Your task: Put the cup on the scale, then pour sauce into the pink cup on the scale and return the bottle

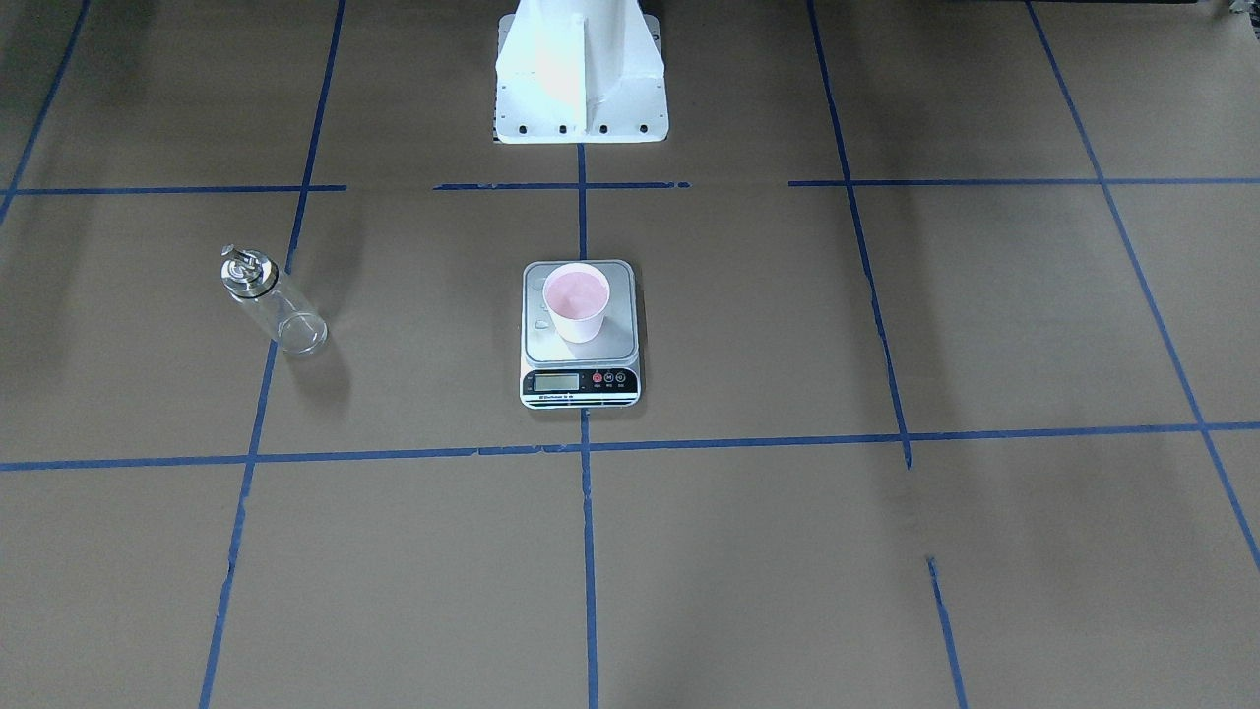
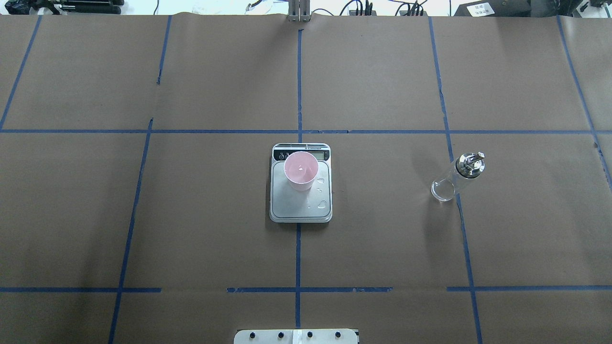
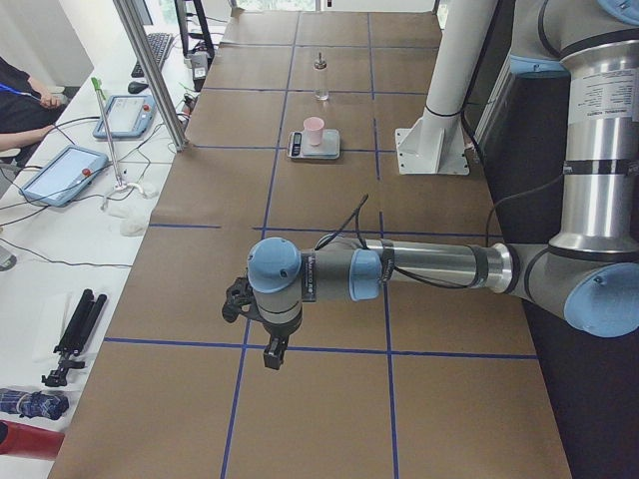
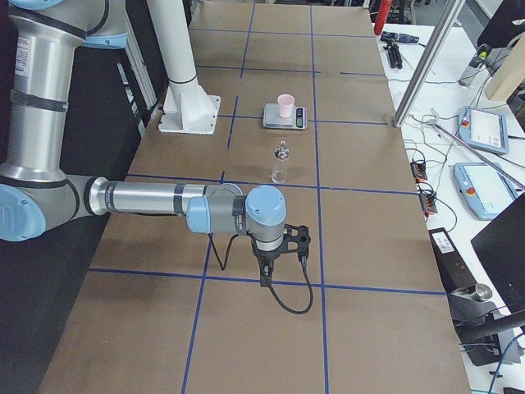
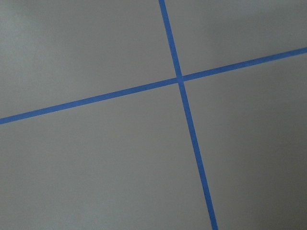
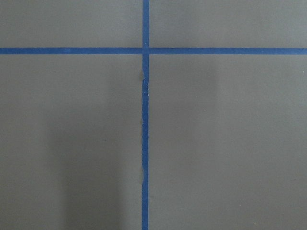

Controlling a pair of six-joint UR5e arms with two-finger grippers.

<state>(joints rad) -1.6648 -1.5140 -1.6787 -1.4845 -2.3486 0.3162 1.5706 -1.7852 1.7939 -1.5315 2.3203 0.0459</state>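
Pale pink cup (image 2: 300, 170) on the scale (image 2: 300, 210), bottle (image 2: 456, 177) upright at 3 o'clock of it in the overhead view.

The tapered cup, with its rolled rim, sits toward the 12 o'clock end of the brushed steel platform, next to the black display (image 1: 556, 381) strip. Clear droplets (image 2: 322, 204) lie on the steel at 4 o'clock of the cup. The clear glass bottle has a shiny metal spout cap and stands well apart on the paper-covered table (image 2: 382, 239). The display reading is too small to make out, and so is any liquid in the cup. The left gripper (image 3: 272, 354) and right gripper (image 4: 267, 275) show only in the side views, so I cannot tell whether their fingers are apart or together. Both wrist views show only paper and blue tape (image 5: 180, 80).
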